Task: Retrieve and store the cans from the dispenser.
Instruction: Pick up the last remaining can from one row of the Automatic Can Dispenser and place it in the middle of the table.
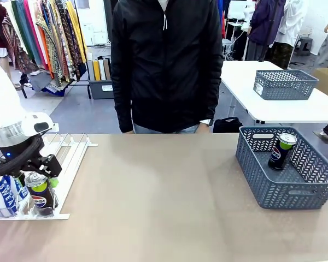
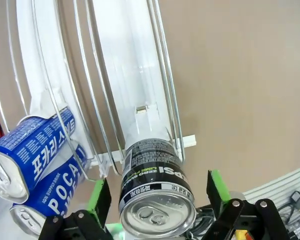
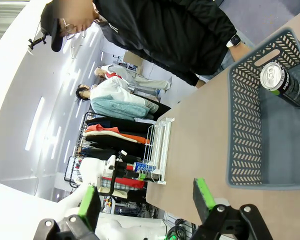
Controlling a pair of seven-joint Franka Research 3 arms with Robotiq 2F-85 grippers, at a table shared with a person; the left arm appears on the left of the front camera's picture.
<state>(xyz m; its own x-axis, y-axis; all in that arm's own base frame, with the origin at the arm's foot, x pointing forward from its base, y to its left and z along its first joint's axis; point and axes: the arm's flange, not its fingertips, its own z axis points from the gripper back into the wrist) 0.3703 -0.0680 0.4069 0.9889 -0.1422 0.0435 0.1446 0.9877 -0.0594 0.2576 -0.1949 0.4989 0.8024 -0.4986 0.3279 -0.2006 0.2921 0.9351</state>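
Observation:
The white dispenser (image 1: pixel 72 153) slopes down to the table's front left corner. A black Pepsi can (image 1: pixel 39 195) stands at the low end of one lane. My left gripper (image 1: pixel 40 186) is open around it. In the left wrist view the black can (image 2: pixel 157 195) sits between the green pads (image 2: pixel 99 199), with a small gap on each side. Two blue-and-white cans (image 2: pixel 34 148) lie in the lanes beside it. Another black can (image 1: pixel 281 150) leans inside the grey basket (image 1: pixel 295 194) at the right. My right gripper (image 3: pixel 146 202) hangs open and holds nothing, above the table near that basket (image 3: pixel 245 125).
A person in a black jacket (image 1: pixel 165 60) stands at the far side of the table, hands down. A second grey basket (image 1: pixel 285 84) sits on a white table behind. The tan tabletop (image 1: pixel 164 191) lies bare between dispenser and basket.

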